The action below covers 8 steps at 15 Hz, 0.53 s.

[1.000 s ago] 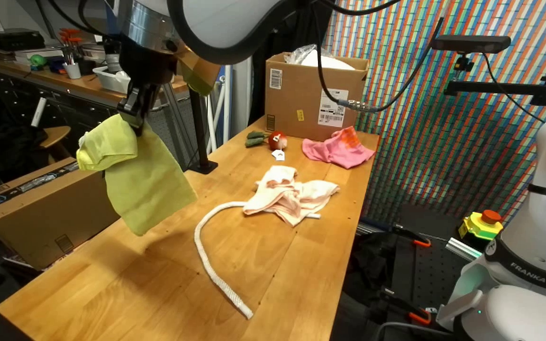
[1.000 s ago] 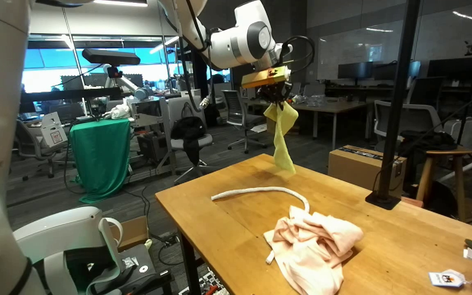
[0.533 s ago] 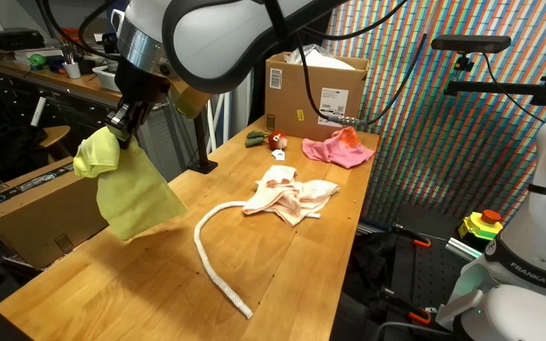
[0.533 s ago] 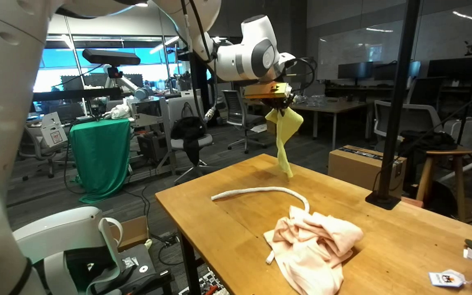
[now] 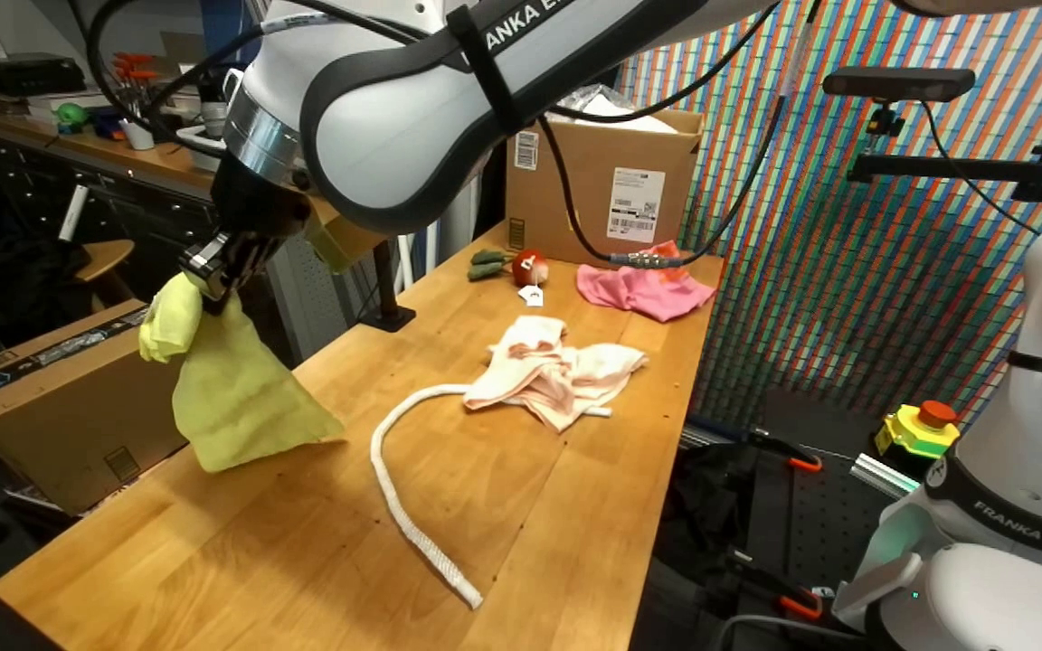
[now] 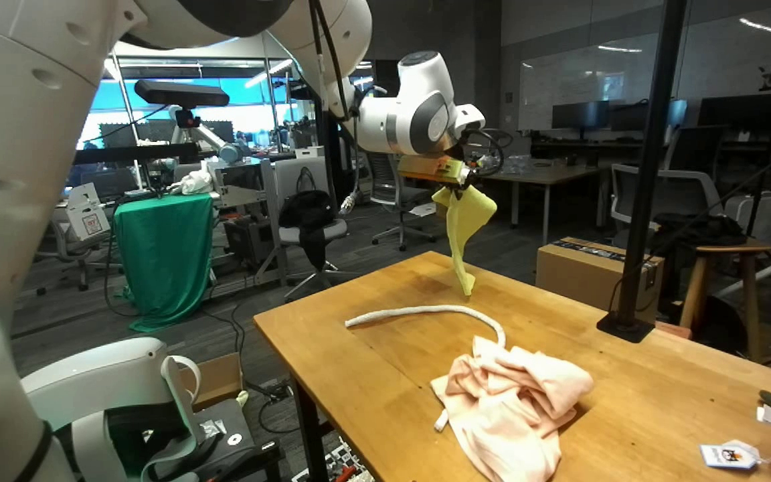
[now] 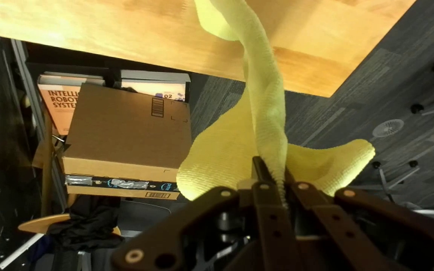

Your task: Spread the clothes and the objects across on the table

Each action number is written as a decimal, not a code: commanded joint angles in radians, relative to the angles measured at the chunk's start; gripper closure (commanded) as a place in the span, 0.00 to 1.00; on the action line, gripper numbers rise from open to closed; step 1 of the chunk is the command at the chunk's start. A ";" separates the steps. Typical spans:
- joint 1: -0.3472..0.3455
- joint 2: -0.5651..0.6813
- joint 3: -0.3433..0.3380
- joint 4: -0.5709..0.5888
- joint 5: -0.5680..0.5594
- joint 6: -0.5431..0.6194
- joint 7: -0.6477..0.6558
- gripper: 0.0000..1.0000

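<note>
My gripper is shut on a yellow cloth and holds it over the table's edge. In the wrist view the fingers pinch a fold of the yellow cloth, and its sides flare out. Its lower end hangs close to the tabletop; I cannot tell if it touches. A peach cloth lies crumpled mid-table, partly over a white rope; both exterior views show it. A pink cloth and a red plush with green leaves lie at the far end.
A large cardboard box stands at the table's end, behind the pink cloth. A black pole rises from the table's side edge. Another cardboard box is beside the table, below its edge.
My gripper has moved down, and slightly left in an exterior view, with the yellow cloth in it. The cloth's lower end is now nearer the table. The things on the table have not moved.
</note>
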 commanded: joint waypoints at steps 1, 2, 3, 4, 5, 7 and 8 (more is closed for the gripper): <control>-0.028 0.022 0.055 0.007 0.086 0.059 -0.012 0.99; -0.034 0.029 0.069 0.009 0.109 0.055 -0.017 0.99; -0.036 0.034 0.076 0.009 0.124 0.056 -0.018 0.99; -0.037 0.040 0.083 0.008 0.136 0.055 -0.019 0.99; -0.035 0.045 0.084 0.007 0.141 0.057 -0.016 0.99; -0.037 0.054 0.093 0.008 0.157 0.051 -0.018 0.99; -0.043 0.059 0.104 0.010 0.172 0.044 -0.023 0.99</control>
